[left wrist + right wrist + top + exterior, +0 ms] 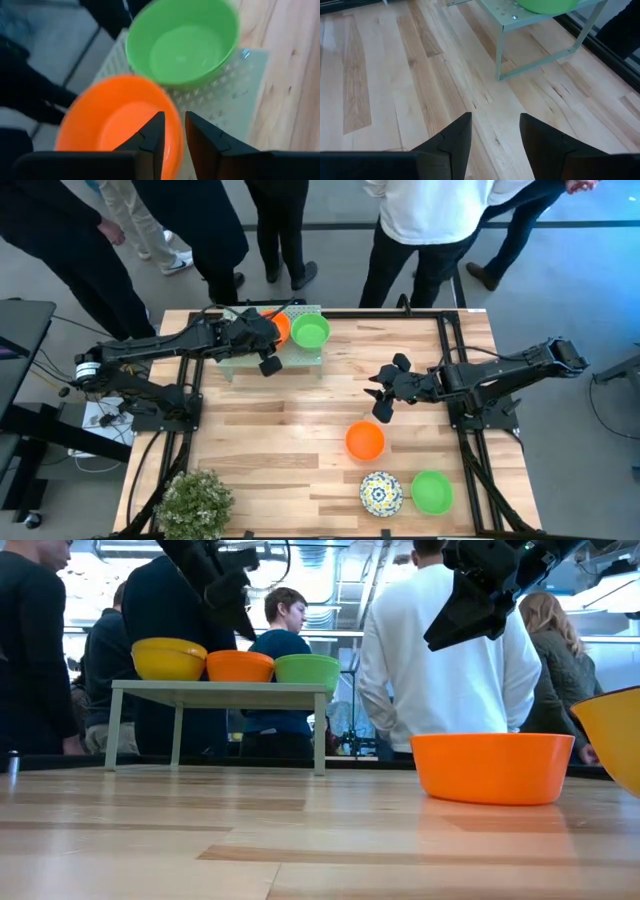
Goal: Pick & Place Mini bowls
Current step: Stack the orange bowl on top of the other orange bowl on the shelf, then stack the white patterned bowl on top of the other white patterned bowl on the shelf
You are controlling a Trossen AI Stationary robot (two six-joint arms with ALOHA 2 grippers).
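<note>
High view: left gripper over the small shelf at the table's far edge, an orange bowl just beyond its fingers and a green bowl beside that. Right gripper hanging over mid-table, fingers spread, pinching nothing. Just past those fingers, toward the near edge, a second orange bowl; farther on, a floral bowl and a second green bowl side by side. Potted plant at the near left corner. People standing behind the table.

Low view: yellow bowl, orange and green in a row on the shelf, left gripper above the orange one. Orange bowl on the table in front, right gripper high above it.

Left wrist view: fingers slightly apart, straddling the orange bowl's near rim, one inside, one outside; cannot tell whether pinching it. Green bowl farther ahead, on the perforated shelf top.

Right wrist view: fingers well apart over bare wood, shelf leg ahead of them.
</note>
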